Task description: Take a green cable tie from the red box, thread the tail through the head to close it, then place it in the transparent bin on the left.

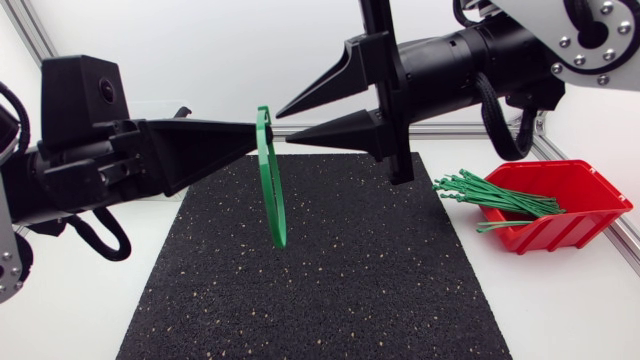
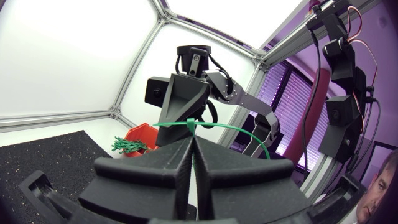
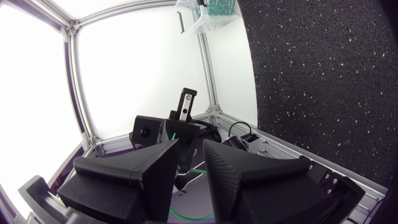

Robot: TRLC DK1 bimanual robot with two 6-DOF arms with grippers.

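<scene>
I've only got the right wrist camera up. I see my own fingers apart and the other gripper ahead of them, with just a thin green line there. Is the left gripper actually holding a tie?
Observer: Yes. In the left wrist view the left gripper is shut on the green cable tie, pinching it right at the fingertips.
Operator: And where does my right gripper sit relative to that tie?
Observer: In the head view the right gripper is open, with its fingertips close beside the tie's upper end. It faces the left gripper from the opposite side.
</scene>
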